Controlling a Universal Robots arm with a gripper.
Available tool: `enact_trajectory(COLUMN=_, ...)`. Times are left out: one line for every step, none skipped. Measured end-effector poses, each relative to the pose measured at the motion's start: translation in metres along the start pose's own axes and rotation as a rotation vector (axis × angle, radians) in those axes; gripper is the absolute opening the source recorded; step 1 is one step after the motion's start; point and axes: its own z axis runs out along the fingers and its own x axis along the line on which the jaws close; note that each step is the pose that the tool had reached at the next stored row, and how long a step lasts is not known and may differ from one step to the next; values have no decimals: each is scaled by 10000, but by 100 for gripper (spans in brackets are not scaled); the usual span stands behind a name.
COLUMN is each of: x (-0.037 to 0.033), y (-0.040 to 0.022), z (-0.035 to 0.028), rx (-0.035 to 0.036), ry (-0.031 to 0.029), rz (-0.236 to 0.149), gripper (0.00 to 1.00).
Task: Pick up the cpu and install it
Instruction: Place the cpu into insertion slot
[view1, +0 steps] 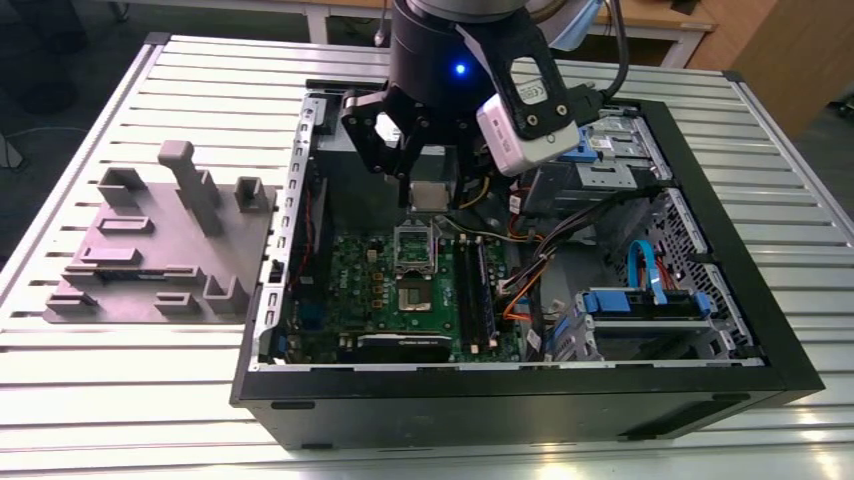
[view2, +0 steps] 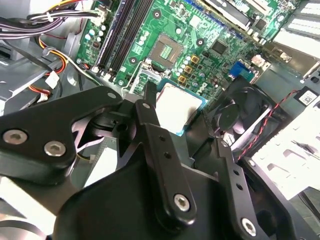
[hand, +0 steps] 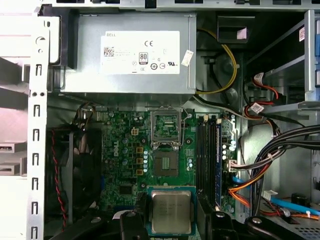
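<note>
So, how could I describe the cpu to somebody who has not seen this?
Look into the open black computer case, over the green motherboard. The gripper holds the cpu there: a small flat square with silver top, unlike the dark empty socket nearby.

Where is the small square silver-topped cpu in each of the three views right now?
Exterior view: the small square silver-topped cpu hangs in the gripper, over the green motherboard.
Second wrist view: cpu beyond the gripper's black links, beside the black fan.
First wrist view: cpu between the gripper's fingers.
Shared landmark: the motherboard's empty square socket.
</note>
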Motion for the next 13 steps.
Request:
enact_trajectory(x=0, y=0, z=0, rx=0, ry=0, rz=0, gripper=47)
enact_trajectory(x=0, y=1, z=0, rx=1, ry=1, rz=0, gripper=47)
enact_trajectory(x=0, y=1, z=1, rx=0, ry=0, rz=0, gripper=47)
enact_trajectory(x=0, y=2, z=1, rx=3, ry=2, rz=0, gripper=47)
enact_trajectory(x=0, y=4, z=2, rx=28, ry=1, rz=1, gripper=47)
enact_trajectory(x=1, y=6, z=3, rx=82, ry=1, rz=3, gripper=47)
enact_trajectory(x=1, y=7, z=4, rx=141, ry=-1, rz=3, gripper=47)
enact_trajectory(x=0, y=8, z=5, rx=188, ry=-1, rz=2, gripper=47)
enact_trajectory(x=-1, y=8, z=6, rx=198, ry=-1, rz=1, gripper=47)
enact_trajectory(x=0, y=7, z=6, rx=200, ry=0, rz=1, gripper=47)
enact_trajectory(x=0, y=8, z=7, rx=201, ry=0, rz=2, gripper=47)
enact_trajectory(x=0, y=8, z=9, rx=200, ry=-1, rz=3, gripper=47)
enact_trajectory(x=0, y=8, z=12, rx=199, ry=-1, rz=3, gripper=47)
